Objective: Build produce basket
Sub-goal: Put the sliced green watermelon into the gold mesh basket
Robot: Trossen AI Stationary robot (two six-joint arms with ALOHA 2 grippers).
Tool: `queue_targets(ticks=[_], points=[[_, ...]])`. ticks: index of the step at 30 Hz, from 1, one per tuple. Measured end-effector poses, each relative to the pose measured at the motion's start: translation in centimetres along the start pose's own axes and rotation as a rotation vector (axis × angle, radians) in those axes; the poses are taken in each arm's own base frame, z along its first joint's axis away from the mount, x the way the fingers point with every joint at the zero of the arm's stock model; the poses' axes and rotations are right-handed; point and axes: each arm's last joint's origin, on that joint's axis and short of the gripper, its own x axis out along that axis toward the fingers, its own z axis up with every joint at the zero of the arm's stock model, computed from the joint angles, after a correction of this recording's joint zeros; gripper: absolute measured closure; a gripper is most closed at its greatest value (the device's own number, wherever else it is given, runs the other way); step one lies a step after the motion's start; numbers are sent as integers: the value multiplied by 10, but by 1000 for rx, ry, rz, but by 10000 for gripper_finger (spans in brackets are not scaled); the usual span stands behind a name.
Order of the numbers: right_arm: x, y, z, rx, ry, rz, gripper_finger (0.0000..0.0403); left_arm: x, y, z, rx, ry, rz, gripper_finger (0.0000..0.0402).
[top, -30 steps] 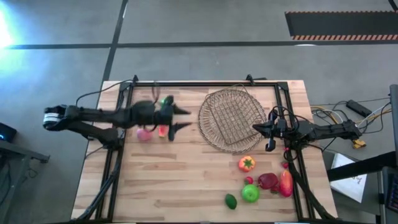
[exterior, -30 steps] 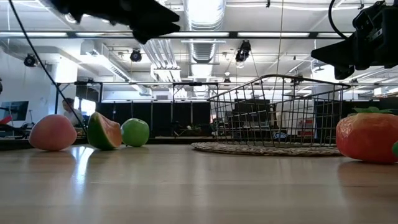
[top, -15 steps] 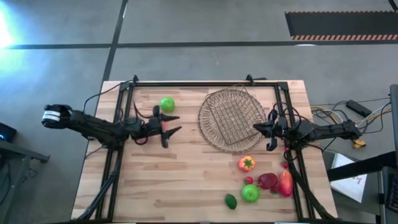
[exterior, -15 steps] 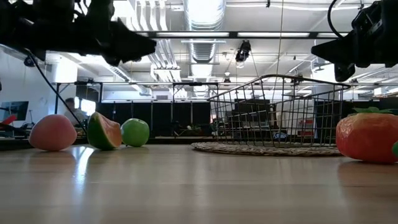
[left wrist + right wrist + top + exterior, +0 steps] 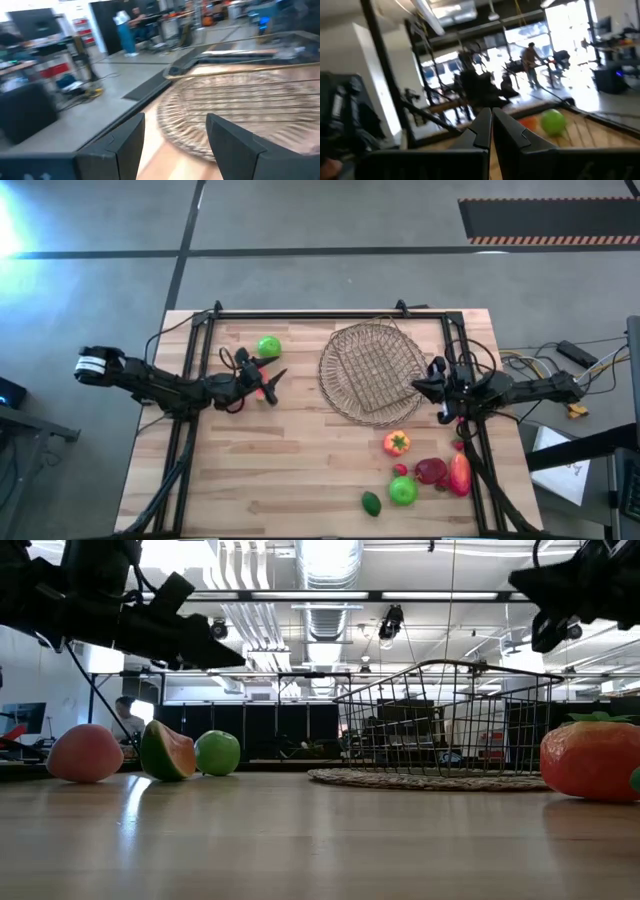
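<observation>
Both empty: left gripper [image 5: 268, 380] parted, right gripper [image 5: 418, 387] closed beside basket [image 5: 373, 370]; seemingly unlabelled.

Wire-metal basket [image 5: 372, 370], straw mat [image 5: 430, 779], glossy wood tbl [image 5: 290, 470].

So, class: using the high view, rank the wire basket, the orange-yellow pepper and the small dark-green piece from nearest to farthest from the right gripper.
1. Wire basket, just left of the right gripper.
2. Orange-yellow pepper, toward the table's front.
3. Small dark-green piece, at the front edge.
</observation>
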Motion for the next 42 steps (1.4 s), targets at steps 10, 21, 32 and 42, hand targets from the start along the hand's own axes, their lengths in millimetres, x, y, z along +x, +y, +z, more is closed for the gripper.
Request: queue_targets(ticks=[10, 21, 32, 42], points=[[23, 2, -15, -96, 128, 10, 367, -4, 4, 8, 0, 14, 57, 206], [82, 23, 34, -223, 439, -35, 254, -10, 6, 41, 9, 459, 116, 206], [124, 46, 23, -179, 647, -16, 231, -20, 18, 70, -142, 710, 229, 206], [118, 83, 17, -297, 659, 4, 232, 3, 27, 49, -259, 1000, 104, 158]])
